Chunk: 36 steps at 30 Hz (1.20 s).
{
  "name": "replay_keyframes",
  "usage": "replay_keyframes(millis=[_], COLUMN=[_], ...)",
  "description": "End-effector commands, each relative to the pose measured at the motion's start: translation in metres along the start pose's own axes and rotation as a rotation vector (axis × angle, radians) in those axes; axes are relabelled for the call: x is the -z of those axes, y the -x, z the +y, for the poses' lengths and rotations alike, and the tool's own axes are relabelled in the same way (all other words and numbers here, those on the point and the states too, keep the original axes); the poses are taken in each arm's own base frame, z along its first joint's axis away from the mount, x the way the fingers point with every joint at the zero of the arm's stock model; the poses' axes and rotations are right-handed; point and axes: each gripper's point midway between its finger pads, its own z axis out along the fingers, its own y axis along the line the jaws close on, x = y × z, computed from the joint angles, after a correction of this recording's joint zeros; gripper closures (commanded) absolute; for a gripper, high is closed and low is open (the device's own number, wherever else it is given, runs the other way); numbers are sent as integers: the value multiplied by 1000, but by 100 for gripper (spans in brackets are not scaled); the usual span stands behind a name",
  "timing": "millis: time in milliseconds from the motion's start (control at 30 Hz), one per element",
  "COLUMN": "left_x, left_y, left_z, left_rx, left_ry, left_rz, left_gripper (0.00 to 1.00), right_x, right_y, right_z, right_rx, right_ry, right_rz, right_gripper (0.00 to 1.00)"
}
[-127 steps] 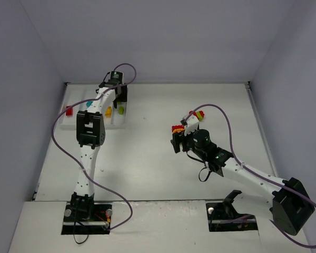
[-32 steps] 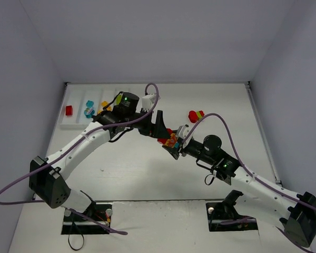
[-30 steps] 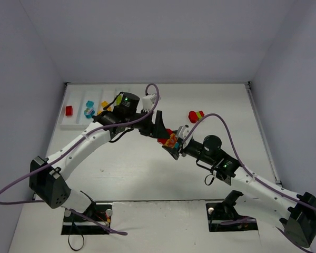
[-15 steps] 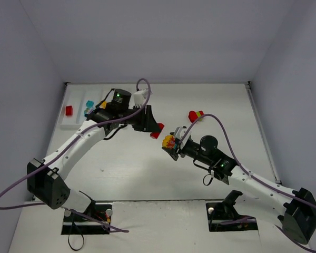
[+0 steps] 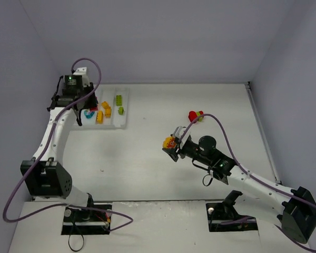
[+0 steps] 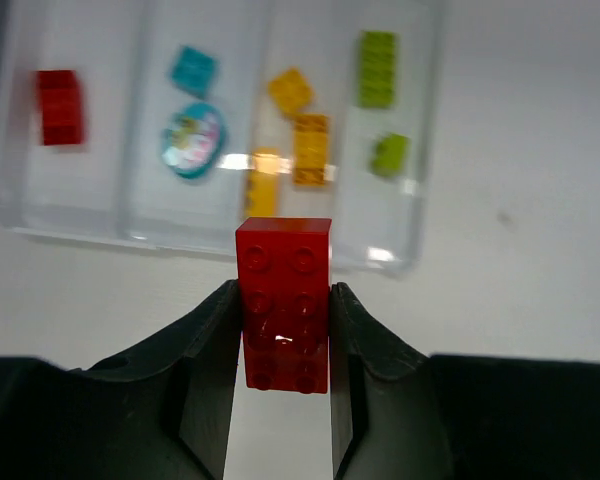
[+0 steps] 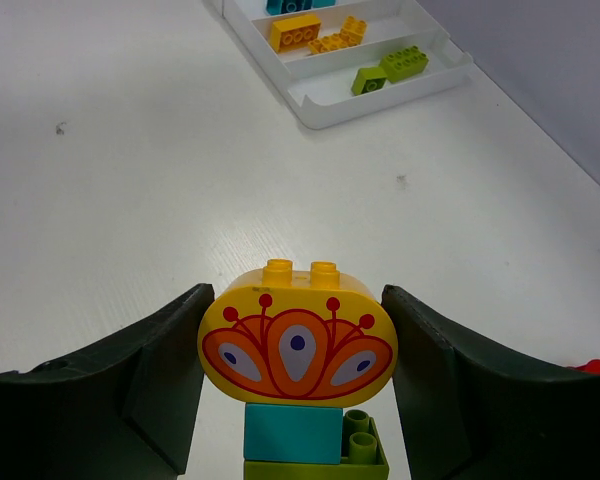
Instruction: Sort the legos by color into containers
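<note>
Right end effector around lego clump, lower bricks partly out of view

A robotics lab: bare lilac walls enclose a white table bearing the left arm and right arm

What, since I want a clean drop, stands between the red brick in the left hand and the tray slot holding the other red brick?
Nothing visible does. The left hand holds the red brick raised near the tray. The leftmost slot shows only the other red brick, with bare floor around it.
</note>
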Motion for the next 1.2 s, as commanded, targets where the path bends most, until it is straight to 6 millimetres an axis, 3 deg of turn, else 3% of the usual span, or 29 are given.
replay_keyframes(millis=[0, 33, 100, 133, 167, 200, 300, 333, 367, 500, 600, 633, 800, 833, 967, 1067, 1167], left_x=[-17, -33, -45, -47, -67, -70, -107, -108, -130, -163, -183, -191, -200, -198, -189, -169, -140], left_y=[48, 47, 58, 74, 68, 81, 79, 96, 84, 86, 88, 87, 86, 88, 95, 104, 111], left_z=[92, 107, 138, 143, 154, 162, 173, 173, 178, 191, 200, 203, 208, 209, 201, 186, 140], left_rx=[3, 16, 54, 62, 63, 65, 40, 21, 15, -12, -22, -26, -31, -30, -18, 35, 110], left_ry=[320, 343, 389, 386, 400, 408, 394, 386, 387, 405, 417, 421, 426, 427, 404, 365, 206], left_rz=[-126, -108, -129, -156, -127, -153, -124, -149, -104, -74, -55, -45, -39, -45, -63, -96, -138], left_gripper=[100, 100, 100, 100, 100, 100, 100, 100, 98, 94, 87, 80, 55, 45, 31, 30, 29], right_x=[3, 3, 3, 3, 3, 3, 2, 2, 0, -4, -6, -6, -7, -8, -9, -9, -9], right_y=[38, 39, 40, 41, 40, 40, 39, 38, 36, 29, 24, 22, 17, 16, 17, 19, 25], right_z=[-5, -3, -1, 2, 3, 5, 10, 11, 13, 18, 19, 20, 20, 20, 18, 17, 13], right_rx=[0, -3, -14, -18, -25, -31, -41, -45, -48, -56, -57, -58, -58, -58, -53, -46, -28], right_ry=[-19, -12, 2, 16, 21, 30, 57, 63, 73, 103, 107, 111, 107, 108, 103, 100, 83], right_rz=[-126, -132, -138, -139, -137, -136, -137, -133, -129, -108, -88, -83, -68, -63, -63, -70, -87], right_gripper=[94, 94, 94, 94, 94, 94, 94, 94, 94, 94, 94, 94, 94, 94, 94, 94, 93])
